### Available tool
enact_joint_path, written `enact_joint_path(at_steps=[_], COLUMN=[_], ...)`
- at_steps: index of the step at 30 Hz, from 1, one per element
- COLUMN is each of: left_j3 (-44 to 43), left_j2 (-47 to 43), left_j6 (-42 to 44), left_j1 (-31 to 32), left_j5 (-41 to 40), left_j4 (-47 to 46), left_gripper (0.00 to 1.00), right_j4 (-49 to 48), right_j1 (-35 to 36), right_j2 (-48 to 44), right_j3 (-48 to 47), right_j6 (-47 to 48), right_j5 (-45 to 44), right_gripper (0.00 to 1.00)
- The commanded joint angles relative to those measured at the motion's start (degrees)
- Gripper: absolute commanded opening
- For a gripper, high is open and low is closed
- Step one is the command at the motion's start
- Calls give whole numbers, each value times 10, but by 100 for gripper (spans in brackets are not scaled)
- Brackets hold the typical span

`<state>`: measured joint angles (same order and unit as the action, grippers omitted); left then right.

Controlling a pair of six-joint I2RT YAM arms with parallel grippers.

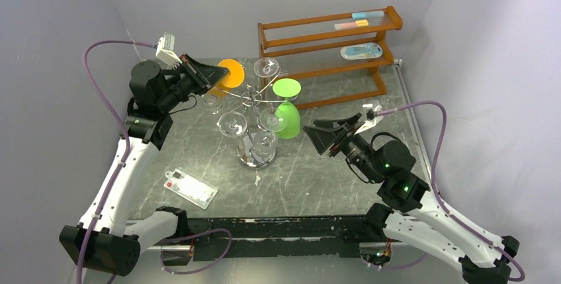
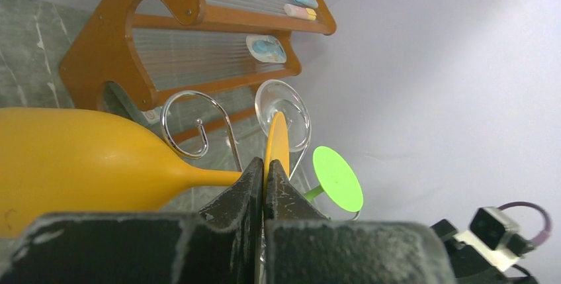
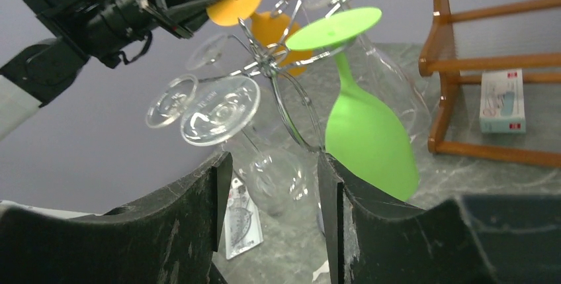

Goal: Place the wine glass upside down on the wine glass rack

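Left hand (image 1: 220, 76) clamps the orange wine glass (image 1: 233, 72) by its foot, just left of the chrome wire rack (image 1: 255, 98); right hand (image 1: 315, 137) open.

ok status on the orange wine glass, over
Left fingers shut on orange wine glass foot, bowl low at the wine glass rack. Right fingers open, empty. Green glass and clear glasses crowd the rack.

The top external camera looks down from above and behind the arm bases (image 1: 99, 247), taking in the whole tabletop (image 1: 317, 178). The left wrist camera sits tight behind the left claw (image 2: 264, 165), facing the far right corner. The right wrist camera looks through the right claw (image 3: 272, 165) toward the far left corner. All three share the wine glass rack (image 1: 255, 98) and orange wine glass (image 1: 231, 72).
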<state>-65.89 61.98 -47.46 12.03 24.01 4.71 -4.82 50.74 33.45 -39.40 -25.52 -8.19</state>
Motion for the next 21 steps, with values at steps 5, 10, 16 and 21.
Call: enact_joint_path(at_steps=[5, 10, 16, 21], left_j3=[0, -2, 18, 23], left_j2=[5, 10, 15, 24], left_j6=[-61, -80, -120, -152], left_j1=[-5, -5, -5, -5], left_j5=[11, 17, 46, 63], left_j4=[-18, -15, -61, -95], left_gripper=[5, 5, 5, 5], right_j4=[14, 24, 21, 23], right_j1=[2, 1, 1, 1], right_j2=[0, 10, 12, 13], right_j3=[20, 15, 21, 22], right_j6=[-50, -58, -70, -73], right_j5=[-41, -50, -54, -55], right_gripper=[53, 52, 52, 51])
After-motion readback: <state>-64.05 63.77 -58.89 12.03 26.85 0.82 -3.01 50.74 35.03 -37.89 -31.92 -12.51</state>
